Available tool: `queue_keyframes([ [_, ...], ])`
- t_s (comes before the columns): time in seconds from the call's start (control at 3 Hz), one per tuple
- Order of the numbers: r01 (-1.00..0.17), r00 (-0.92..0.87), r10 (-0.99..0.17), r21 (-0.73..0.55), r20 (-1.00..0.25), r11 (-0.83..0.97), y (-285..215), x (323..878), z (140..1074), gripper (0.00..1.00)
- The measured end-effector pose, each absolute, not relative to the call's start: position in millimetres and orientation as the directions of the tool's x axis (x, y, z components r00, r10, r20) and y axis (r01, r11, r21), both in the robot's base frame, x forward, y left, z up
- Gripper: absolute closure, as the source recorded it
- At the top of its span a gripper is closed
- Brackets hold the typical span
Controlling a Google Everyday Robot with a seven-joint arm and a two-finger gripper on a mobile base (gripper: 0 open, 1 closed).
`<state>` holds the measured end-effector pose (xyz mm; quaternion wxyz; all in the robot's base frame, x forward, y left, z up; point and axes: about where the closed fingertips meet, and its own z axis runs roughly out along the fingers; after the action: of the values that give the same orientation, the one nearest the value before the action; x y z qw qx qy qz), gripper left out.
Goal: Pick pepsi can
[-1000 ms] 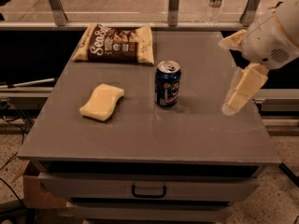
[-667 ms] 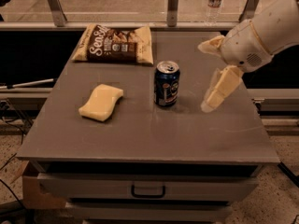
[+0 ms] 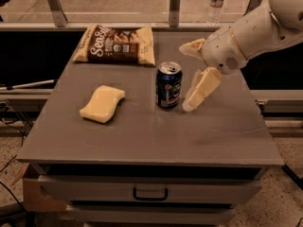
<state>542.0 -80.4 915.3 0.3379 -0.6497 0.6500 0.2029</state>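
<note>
Dim, warm light, soft shadows beneath the hand (just beside the pepsi can).

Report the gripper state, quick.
Gripper: open, holding nothing, just to the right of the pepsi can in the camera view.

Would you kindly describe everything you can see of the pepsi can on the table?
The pepsi can is a small dark blue metal can with a silver top and a round red-white-blue logo. It stands upright near the middle of the grey table. The open gripper hangs just to its right, one fingertip close beside its base; whether they touch is unclear.
</note>
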Motion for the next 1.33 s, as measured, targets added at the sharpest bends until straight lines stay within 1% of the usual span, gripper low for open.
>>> queue_keyframes([
  [0.33, -0.985, 0.082, -0.680, -0.164, -0.728, 0.057, -67.3, 547.5, 910.3, 0.00],
  [0.67, -0.987, 0.083, -0.663, -0.151, -0.744, 0.045, -60.3, 550.2, 905.2, 0.14],
  [1.33, -0.990, 0.087, -0.642, -0.136, -0.762, 0.027, -56.0, 549.6, 897.8, 0.61],
])
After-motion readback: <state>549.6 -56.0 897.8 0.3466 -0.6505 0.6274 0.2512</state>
